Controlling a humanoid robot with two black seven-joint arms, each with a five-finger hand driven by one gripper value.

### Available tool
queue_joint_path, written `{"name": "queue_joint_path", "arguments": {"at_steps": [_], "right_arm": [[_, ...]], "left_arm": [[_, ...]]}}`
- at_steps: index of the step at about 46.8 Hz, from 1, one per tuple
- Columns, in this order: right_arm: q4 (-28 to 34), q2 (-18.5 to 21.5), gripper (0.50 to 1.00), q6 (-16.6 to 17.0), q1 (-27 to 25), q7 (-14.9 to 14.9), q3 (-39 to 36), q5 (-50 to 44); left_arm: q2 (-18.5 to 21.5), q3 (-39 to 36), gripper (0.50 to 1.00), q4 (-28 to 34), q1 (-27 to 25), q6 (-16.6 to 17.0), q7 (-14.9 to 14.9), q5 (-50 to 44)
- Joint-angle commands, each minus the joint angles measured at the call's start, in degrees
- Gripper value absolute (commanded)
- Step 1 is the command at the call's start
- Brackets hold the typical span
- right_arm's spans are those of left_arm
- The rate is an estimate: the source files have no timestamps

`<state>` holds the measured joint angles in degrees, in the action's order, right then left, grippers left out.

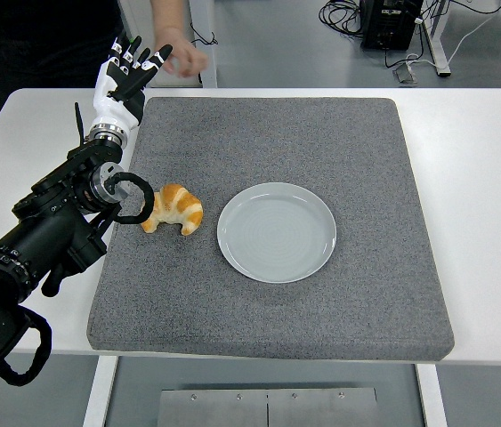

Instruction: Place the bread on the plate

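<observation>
- Your left arm [50, 236] comes in from about 8 o'clock and runs up the mat's left edge; its hand [124, 78] is raised at about 11 o'clock, beyond the mat's far-left corner.
- That hand holds nothing: the fingers [134, 55] are stretched out and a little fanned, pointing away from you.
- The bread [173, 210], a golden croissant, lies on the mat at about 9 o'clock from the plate, near it but not touching.
- A black cable loop [130, 197] on the arm's wrist end sits just beside the bread's left end; you cannot tell from this view whether it touches.
- The plate [277, 232], pale grey-blue and round, rests a little below the mat's middle, with bare mat all around its rim.
- From the plate toward 12, 3 and 6 o'clock the mat is open; the widest free stretch is toward 12 and 3 o'clock.
- The mat [366, 160] is a grey, speckled pad covering most of the white table [486, 178]; a strip of table shows at 3 o'clock and another at 9 o'clock, partly under the arm.
- The mat's near edge lies close to the table's near edge at 6 o'clock.
- At 12 o'clock, past the table's far edge, a person's hand [179, 52] hangs just beside your raised fingers.
- Farther back at 1 o'clock, cables [348, 13] lie on the grey floor by a dark box [391, 22].
</observation>
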<state>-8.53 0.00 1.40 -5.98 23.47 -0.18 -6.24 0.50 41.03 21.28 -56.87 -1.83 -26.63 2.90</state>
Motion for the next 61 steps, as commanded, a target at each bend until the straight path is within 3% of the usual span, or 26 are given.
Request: {"name": "queue_joint_path", "arguments": {"at_steps": [1,27,35,39,54,61], "right_arm": [[0.0,0.0,1.0,0.01,0.0,0.0,0.0,0.0],[0.0,0.0,1.0,0.01,0.0,0.0,0.0,0.0],[0.0,0.0,1.0,0.01,0.0,0.0,0.0,0.0],[0.0,0.0,1.0,0.01,0.0,0.0,0.0,0.0],[0.0,0.0,1.0,0.01,0.0,0.0,0.0,0.0],[0.0,0.0,1.0,0.01,0.0,0.0,0.0,0.0]], "left_arm": [[-0.14,0.01,0.971,0.08,0.0,0.16,-0.08,-0.09],[0.47,-1.22,0.972,0.17,-0.35,-0.98,0.44,-3.08],[2.4,-2.98,0.972,0.6,-0.53,-7.74,0.35,-3.08],[3.46,-3.68,0.972,1.92,-0.7,-8.1,0.35,-3.08],[15.23,-18.44,0.971,11.32,-3.86,-7.58,0.71,-2.99],[20.15,-24.41,0.971,16.6,-5.97,-5.47,0.79,-2.46]]}}
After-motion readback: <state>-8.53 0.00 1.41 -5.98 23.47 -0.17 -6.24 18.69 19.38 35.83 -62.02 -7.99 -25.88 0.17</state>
